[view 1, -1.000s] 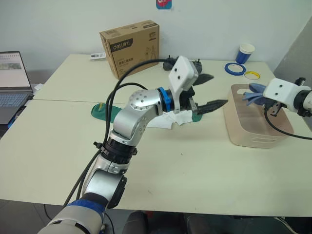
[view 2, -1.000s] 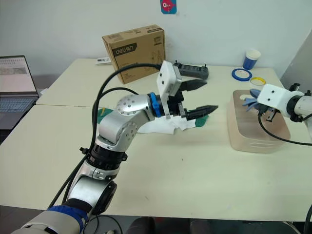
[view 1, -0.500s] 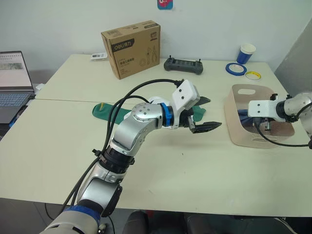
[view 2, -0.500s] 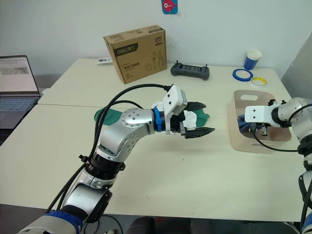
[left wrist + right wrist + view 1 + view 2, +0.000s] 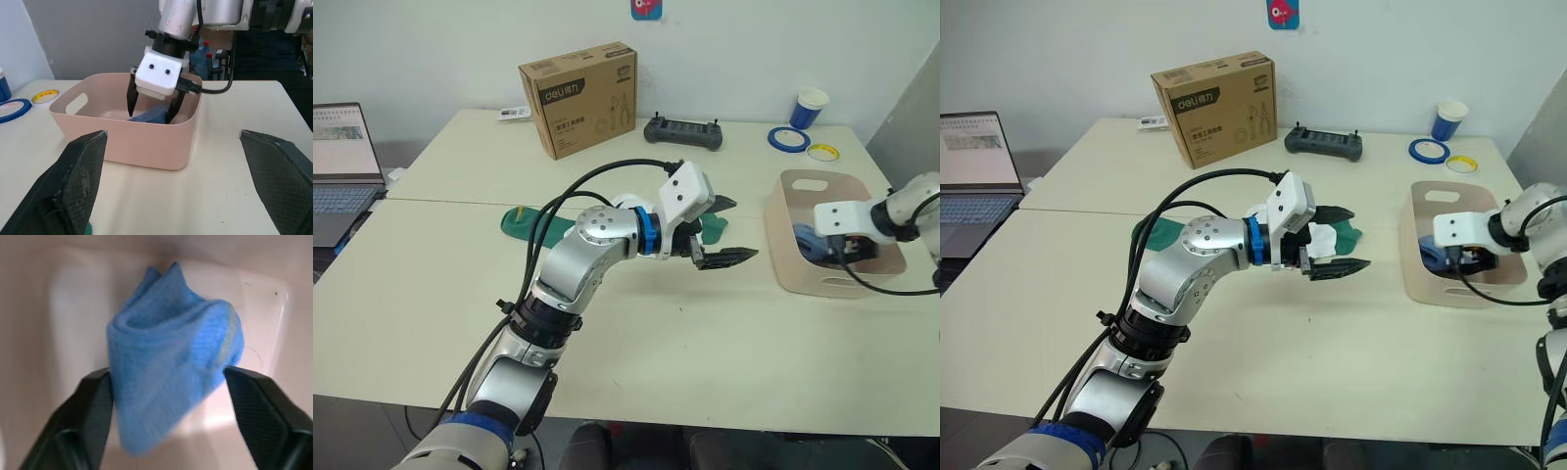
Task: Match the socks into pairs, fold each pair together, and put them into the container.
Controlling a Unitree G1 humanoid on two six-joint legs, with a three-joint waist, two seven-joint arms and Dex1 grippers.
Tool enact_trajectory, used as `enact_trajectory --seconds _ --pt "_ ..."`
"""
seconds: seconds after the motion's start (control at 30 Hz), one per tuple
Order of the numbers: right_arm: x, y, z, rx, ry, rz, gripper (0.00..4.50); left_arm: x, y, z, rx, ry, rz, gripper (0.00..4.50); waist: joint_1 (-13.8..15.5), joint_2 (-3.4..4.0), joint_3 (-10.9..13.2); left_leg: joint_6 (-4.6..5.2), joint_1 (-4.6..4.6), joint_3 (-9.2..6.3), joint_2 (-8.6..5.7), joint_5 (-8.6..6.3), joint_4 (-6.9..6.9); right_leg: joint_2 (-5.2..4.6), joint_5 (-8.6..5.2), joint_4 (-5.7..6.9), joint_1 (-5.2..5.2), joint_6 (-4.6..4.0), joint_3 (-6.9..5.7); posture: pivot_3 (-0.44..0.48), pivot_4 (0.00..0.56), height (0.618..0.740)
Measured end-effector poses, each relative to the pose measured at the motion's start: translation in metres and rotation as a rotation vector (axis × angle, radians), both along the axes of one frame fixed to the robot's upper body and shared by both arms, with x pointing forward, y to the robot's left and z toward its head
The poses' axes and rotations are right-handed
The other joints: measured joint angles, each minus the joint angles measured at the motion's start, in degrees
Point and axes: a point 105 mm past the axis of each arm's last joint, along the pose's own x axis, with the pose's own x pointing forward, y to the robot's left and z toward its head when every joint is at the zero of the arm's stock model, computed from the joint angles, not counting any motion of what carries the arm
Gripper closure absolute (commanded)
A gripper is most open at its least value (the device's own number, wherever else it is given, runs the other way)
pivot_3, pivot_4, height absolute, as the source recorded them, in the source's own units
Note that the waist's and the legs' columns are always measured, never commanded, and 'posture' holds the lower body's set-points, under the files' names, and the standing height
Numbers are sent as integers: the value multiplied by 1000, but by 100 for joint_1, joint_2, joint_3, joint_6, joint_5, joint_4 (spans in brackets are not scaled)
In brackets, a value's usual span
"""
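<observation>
Left pincer (image 5: 722, 231): hovers over the middle of the worktop (image 5: 705, 343) with its two black fingers spread wide and nothing between them, aimed toward the container.
White socks (image 5: 1324, 238): a crumpled pale patch on the worktop just behind the left pincer, largely hidden by the arm.
Dark green socks (image 5: 524, 223): lie flat on the worktop on the robot's left of the raised arm, a yellow mark showing at one end; more green cloth shows beside the white patch.
Container (image 5: 788, 264): pale pink basin on the robot's right side of the worktop, well apart from the loose socks.
Right pincer (image 5: 151, 106): lowered inside the container, fingers parted and standing on either side of the blue bundle; whether they press it, I cannot tell.
Blue socks (image 5: 168, 352): folded into one bundle, lying on the container floor between the right pincer's fingers.
Far edge: a brown cardboard box (image 5: 578, 96), a black controller (image 5: 681, 129), a blue tape roll (image 5: 786, 138), a yellow tape roll (image 5: 820, 151) and a blue paper cup (image 5: 808, 107).
Far left: an open laptop (image 5: 340, 157).
</observation>
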Motion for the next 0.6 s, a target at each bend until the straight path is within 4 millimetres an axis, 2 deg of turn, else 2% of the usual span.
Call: enact_trajectory --seconds 0.1,0.2,0.23,0.3,0.47,0.57,0.6 --pt "0 0 24 26 -34 -21 951 -1 -2 0 -4 2 -5 0 -6 0 0 1 8 -1 0 0 0 1 0 1 8 0 -1 0 150 740" --pt "5 5 36 55 -85 -32 951 -1 -2 0 -5 3 -7 0 -15 0 0 5 33 1 0 -3 -1 1 0 0 31 0 0 0 150 740" --pt "10 7 39 62 -120 -36 1124 0 -2 0 -4 4 -7 0 -24 1 0 19 46 3 -1 -11 -3 0 0 -1 44 0 3 0 150 740" --pt "18 10 38 77 -162 -39 1521 0 -3 -1 -3 7 -12 0 -26 0 0 21 60 -1 -1 -13 -2 0 -1 -4 60 0 -1 0 150 740" --pt "13 9 6 85 -64 -34 3367 -1 -4 -1 -5 12 -21 0 -14 0 0 20 58 0 -4 -12 0 -2 0 -3 60 1 1 0 150 740" --pt "12 11 -5 90 -29 -27 4459 -1 -5 0 -5 10 -24 0 -14 1 0 18 58 -1 -4 -11 0 -2 0 -2 60 1 0 0 150 740" --pt "12 12 -6 91 -26 -26 4491 -1 -5 0 -5 9 -24 0 -13 1 0 17 59 -2 -4 -10 0 -2 0 -2 60 1 0 0 150 740"
